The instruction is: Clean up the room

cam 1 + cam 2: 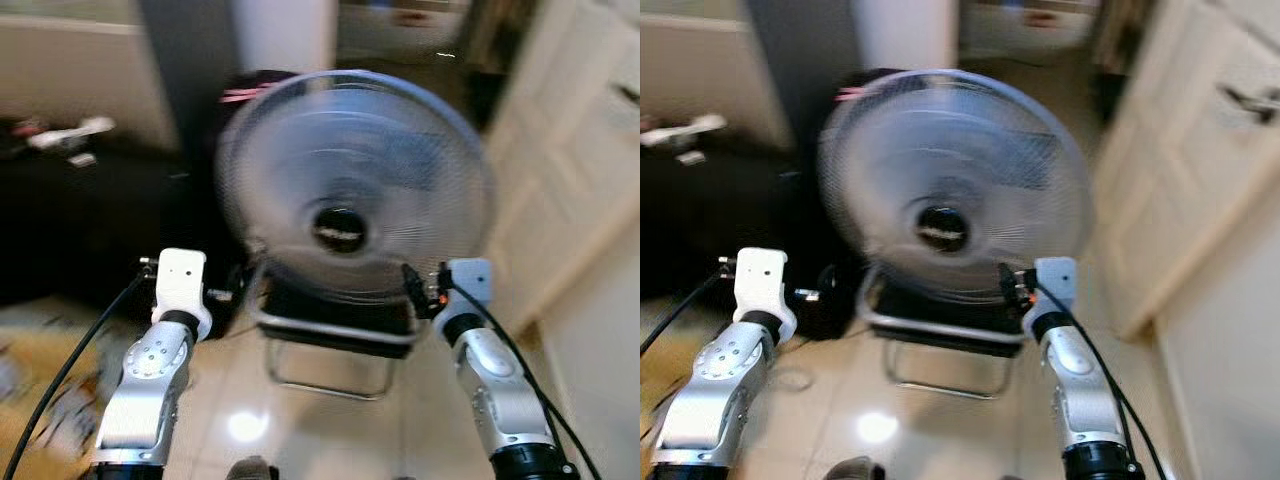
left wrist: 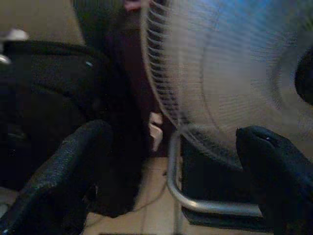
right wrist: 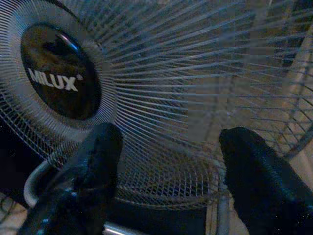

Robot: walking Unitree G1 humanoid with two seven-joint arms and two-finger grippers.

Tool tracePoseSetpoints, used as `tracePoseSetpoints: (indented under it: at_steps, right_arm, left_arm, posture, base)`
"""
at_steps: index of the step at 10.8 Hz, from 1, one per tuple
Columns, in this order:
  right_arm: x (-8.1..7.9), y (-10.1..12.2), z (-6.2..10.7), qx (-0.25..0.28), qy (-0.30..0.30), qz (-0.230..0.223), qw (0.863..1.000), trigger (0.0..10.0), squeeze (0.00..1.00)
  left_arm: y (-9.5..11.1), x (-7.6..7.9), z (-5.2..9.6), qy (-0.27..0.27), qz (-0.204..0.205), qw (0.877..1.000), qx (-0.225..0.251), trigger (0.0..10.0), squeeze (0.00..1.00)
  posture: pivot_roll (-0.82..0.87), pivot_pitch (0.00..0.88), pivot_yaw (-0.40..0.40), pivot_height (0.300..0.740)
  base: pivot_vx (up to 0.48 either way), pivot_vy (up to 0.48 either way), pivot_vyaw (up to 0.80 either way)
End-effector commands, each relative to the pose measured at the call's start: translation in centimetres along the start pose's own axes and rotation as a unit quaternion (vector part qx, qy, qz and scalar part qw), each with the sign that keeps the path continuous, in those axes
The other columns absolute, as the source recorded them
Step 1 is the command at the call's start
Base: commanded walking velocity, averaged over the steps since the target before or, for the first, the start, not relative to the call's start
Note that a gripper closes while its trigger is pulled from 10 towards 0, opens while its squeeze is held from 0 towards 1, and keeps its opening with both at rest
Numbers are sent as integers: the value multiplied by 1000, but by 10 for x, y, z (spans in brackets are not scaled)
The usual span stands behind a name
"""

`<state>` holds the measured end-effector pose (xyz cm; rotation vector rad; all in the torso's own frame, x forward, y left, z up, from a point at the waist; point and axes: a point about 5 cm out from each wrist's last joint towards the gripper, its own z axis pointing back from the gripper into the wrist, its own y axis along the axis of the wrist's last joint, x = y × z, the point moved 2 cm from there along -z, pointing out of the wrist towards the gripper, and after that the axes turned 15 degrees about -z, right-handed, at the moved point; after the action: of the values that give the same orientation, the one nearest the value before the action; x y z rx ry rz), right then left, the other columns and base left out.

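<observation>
- A large round fan (image 1: 352, 190) with a wire grille stands on the pale tiled floor (image 1: 240, 400) straight ahead, resting on a chrome tube frame (image 1: 330, 350); the head views are blurred.
- Its black hub (image 3: 59, 73) carries the word MILUX.
- The left claw (image 2: 166, 171) is raised by the fan's lower left edge, its fingers (image 2: 73, 166) spread wide and holding nothing, with the grille rim and frame between them in the wrist view.
- The right claw (image 3: 166, 166) is up by the fan's lower right, also wide and empty, pointing at the grille just beside the hub.
- A dark soft bag sits to the left, small pale things on top.
- A cream door (image 1: 570, 150) stands at the right.
</observation>
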<state>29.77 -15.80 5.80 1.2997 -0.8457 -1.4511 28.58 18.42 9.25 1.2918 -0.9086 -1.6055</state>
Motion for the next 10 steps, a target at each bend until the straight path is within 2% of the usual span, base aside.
tracePoseSetpoints:
  at_steps: [1, 3, 4, 6, 7, 8, 10]
  right_arm:
    - [3, 8, -5, 16, -14, 1, 1000, 10000, 1000]
    - [-2, 13, -10, 21, -9, -3, 1000, 10000, 1000]
    - [-4, 15, -12, 24, -5, 2, 1000, 10000, 1000]
    - [-11, 15, -16, 38, -3, 10, 999, 10000, 1000]
    - [-12, 19, -16, 50, -2, 12, 999, 10000, 1000]
    - [-12, 11, -19, 1, 8, -18, 1000, 10000, 1000]
    - [-11, 17, -23, 12, 8, 0, 1000, 10000, 1000]
  left_arm:
    - [8, -4, -4, 14, -4, 1000, 18, 10000, 0]
    - [12, -3, -7, -9, 1, 1000, 23, 10000, 0]
    - [11, -3, -9, -4, -13, 1000, 19, 10000, 0]
    - [8, -3, -12, -12, -47, 999, 13, 10000, 0]
    - [9, -4, -13, -9, -44, 999, 13, 10000, 0]
    - [10, -4, -15, -6, -41, 999, 12, 10000, 0]
    - [10, 3, -20, -10, -37, 999, 12, 10000, 0]
  posture:
    - [-89, 0, 7, 740]
    - [-85, 0, -5, 740]
    - [-69, 0, -13, 740]
    - [-55, 0, -13, 740]
    - [-60, 0, -11, 740]
    - [-73, 0, -7, 740]
    - [-88, 0, -12, 740]
  base:
    - [0, 0, 800]
    - [0, 0, 800]
    - [0, 0, 800]
    - [0, 0, 0]
    - [0, 0, 0]
    - [0, 281, 0]
    - [0, 321, 0]
